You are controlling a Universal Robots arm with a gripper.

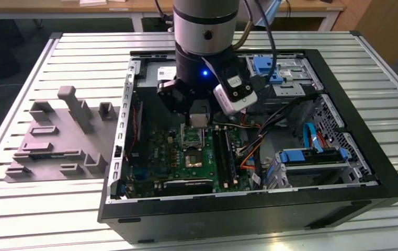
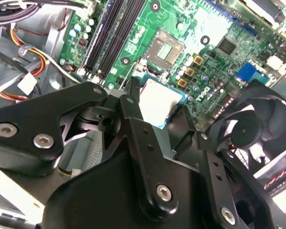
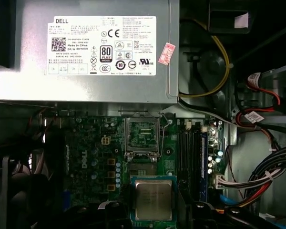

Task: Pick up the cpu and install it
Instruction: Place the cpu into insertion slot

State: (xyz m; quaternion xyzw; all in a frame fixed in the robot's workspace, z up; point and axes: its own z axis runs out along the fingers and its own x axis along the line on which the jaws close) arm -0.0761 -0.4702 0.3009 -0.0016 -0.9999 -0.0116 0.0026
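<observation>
My gripper (image 1: 197, 121) hangs inside the open black computer case (image 1: 366, 172), shut on the cpu (image 1: 197, 119), a small flat square chip with a silvery top. In both wrist views the cpu (image 3: 153, 199) (image 2: 158, 99) sits between the black fingers (image 2: 129, 102), held a little above the green motherboard (image 1: 178, 167). The silver socket frame (image 3: 142, 133) (image 1: 192, 137) stands open just beyond the chip, and the socket (image 2: 164, 50) lies bare on the board.
A grey plastic fixture with upright blocks (image 1: 59, 136) lies on the slatted table at the exterior view's left. A power supply (image 3: 86, 47), memory slots (image 2: 114, 33), a black fan (image 2: 257, 129), cable bundles (image 3: 257, 181) and a blue drive cage (image 1: 310, 157) crowd the case.
</observation>
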